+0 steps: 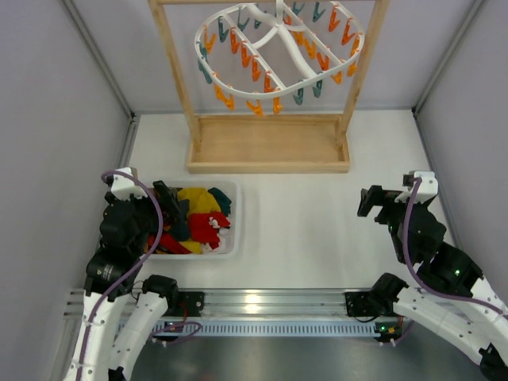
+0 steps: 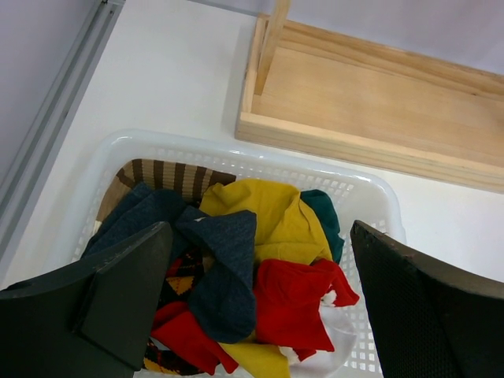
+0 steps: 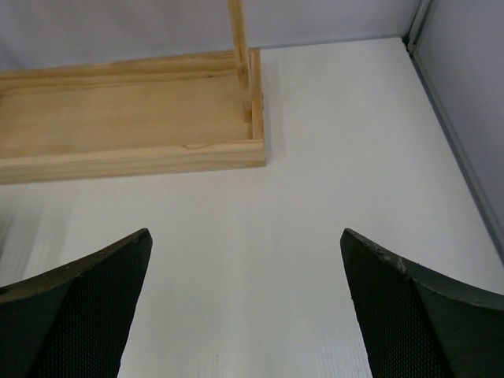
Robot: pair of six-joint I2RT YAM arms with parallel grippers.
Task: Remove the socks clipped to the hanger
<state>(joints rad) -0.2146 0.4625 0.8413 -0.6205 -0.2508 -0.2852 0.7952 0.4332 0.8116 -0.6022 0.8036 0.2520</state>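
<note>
The hanger (image 1: 279, 30), a white oval rack with orange and teal pegs, hangs at the back, and no sock shows on any peg. The socks lie piled in a white basket (image 2: 236, 153) at the front left: a dark navy one (image 2: 224, 268), a mustard yellow one (image 2: 268, 216) and a plain red one (image 2: 295, 307). My left gripper (image 2: 260, 232) hovers open high over the pile, holding nothing. Over bare table at the right, my right gripper (image 3: 246, 236) stands open and empty.
The light wooden stand (image 1: 270, 143) with its base tray carries the hanger at the back. The basket (image 1: 235, 234) also holds a striped, a teal and a patterned piece. Grey walls close in both sides. A metal rail runs along the near edge.
</note>
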